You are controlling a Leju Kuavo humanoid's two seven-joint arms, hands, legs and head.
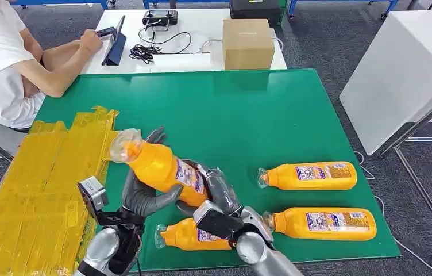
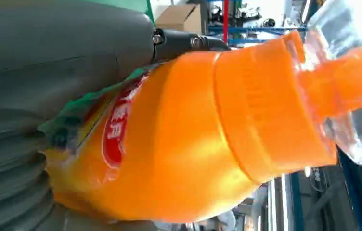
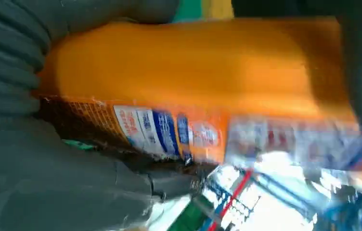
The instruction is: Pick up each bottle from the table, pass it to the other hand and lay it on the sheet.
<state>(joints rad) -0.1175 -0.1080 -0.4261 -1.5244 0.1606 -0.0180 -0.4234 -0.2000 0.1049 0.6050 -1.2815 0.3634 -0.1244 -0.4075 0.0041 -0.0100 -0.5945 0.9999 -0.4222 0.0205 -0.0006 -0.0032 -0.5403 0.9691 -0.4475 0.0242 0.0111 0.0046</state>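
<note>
Both hands on one orange juice bottle (image 1: 159,168), mid-handover above the counter: left hand (image 1: 145,192) is open around its upper part, right hand (image 1: 219,192) grips its base. Mistimed release drops it short of the yellow sheet (image 1: 41,190).

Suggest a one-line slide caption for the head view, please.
The right hand holds an orange bottle to the open left hand mid-handover beside the yellow sheet.

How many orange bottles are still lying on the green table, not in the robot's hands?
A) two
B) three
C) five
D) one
B: three orange bottles lie on the green table: one farther back, one nearer, and one partly behind the right hand, while a fourth bottle is held up by that hand, with the left hand open around it.
</note>
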